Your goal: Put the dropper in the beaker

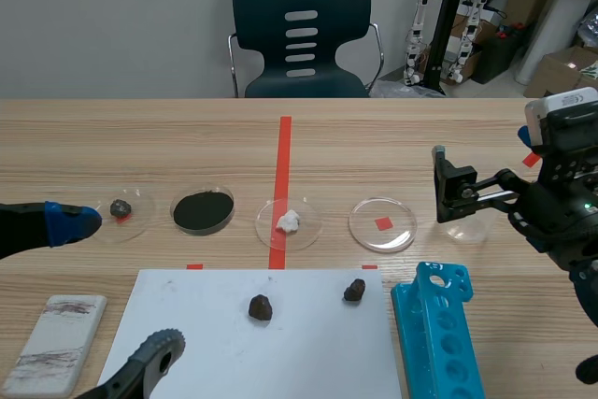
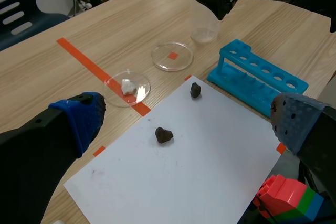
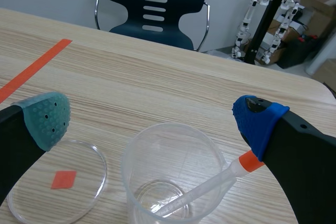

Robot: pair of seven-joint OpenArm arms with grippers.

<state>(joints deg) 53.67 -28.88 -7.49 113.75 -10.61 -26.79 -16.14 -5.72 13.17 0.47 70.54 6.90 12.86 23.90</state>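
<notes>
Now the dropper (image 3: 210, 184) is leaning inside the beaker (image 3: 137, 182), tip down, orange collar propped past the rim: delivered, I'd say. The right pincer (image 3: 152, 121) is straddling the beaker, fingers spread wide, gripping nothing; the left pincer (image 2: 189, 119) is hanging agape above the worktop (image 2: 105, 30).
</notes>
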